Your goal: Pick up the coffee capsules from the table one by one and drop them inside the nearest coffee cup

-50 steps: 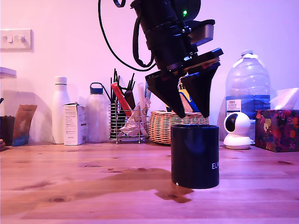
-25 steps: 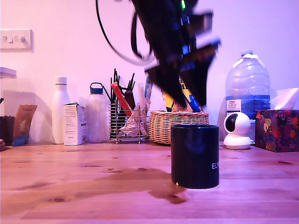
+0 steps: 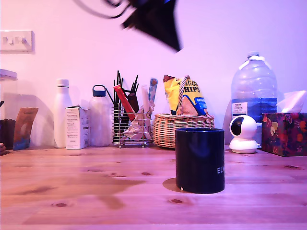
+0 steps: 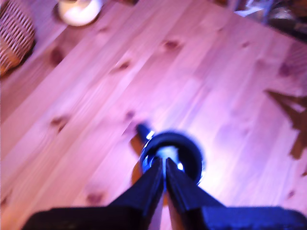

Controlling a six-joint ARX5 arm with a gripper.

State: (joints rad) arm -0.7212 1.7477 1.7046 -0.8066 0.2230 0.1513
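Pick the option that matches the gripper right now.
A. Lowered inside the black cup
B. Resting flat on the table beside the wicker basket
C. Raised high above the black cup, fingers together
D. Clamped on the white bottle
C: the gripper hangs far over the black cup in the wrist view, its fingers nearly touching, and only its blurred tip shows at the exterior view's top edge.

The gripper [image 4: 164,165] was black throughout, its two fingers [image 4: 146,184] long, flat-sided wedges that tapered to narrow tips from a broad dark base along the lower edge of the wrist picture. At the top centre of the exterior picture it appeared only as a motion-blurred black pointed shape, with a thin dark cable [image 3: 96,9] curving beside it.
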